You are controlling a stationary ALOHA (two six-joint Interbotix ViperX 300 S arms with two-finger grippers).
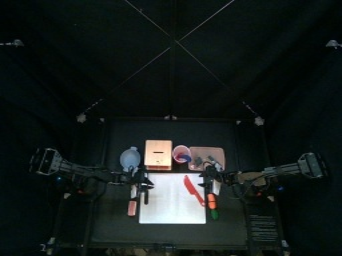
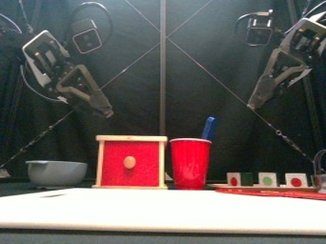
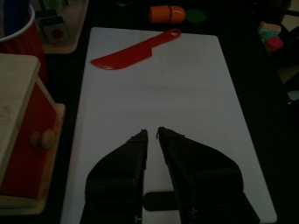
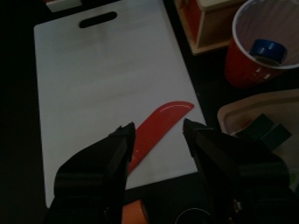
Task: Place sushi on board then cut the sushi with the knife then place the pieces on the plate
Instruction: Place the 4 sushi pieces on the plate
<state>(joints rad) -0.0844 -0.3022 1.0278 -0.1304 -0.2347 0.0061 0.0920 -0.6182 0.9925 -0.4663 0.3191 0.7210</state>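
A white cutting board point(image 1: 171, 200) lies in the middle of the table with a red toy knife point(image 1: 195, 188) on its right part. The knife point(image 4: 160, 129) shows below my open right gripper point(image 4: 160, 133), which hovers over it without touching. My left gripper point(image 3: 155, 135) hangs over the board's left end point(image 3: 152, 96), open and empty. The sushi pieces point(image 2: 265, 178) stand in a row on the pink tray point(image 2: 274, 192) at the back right; two dark blocks show in the right wrist view. Both grippers point(image 1: 139, 184) point(image 1: 210, 183) are raised above the table.
Behind the board stand a blue-grey bowl point(image 2: 56, 172), a wooden box with a red drawer front point(image 2: 132, 162) and a red cup point(image 2: 192, 162) holding a blue knife point(image 2: 208, 127). An orange and green toy food point(image 3: 170, 11) lies by the board's right edge.
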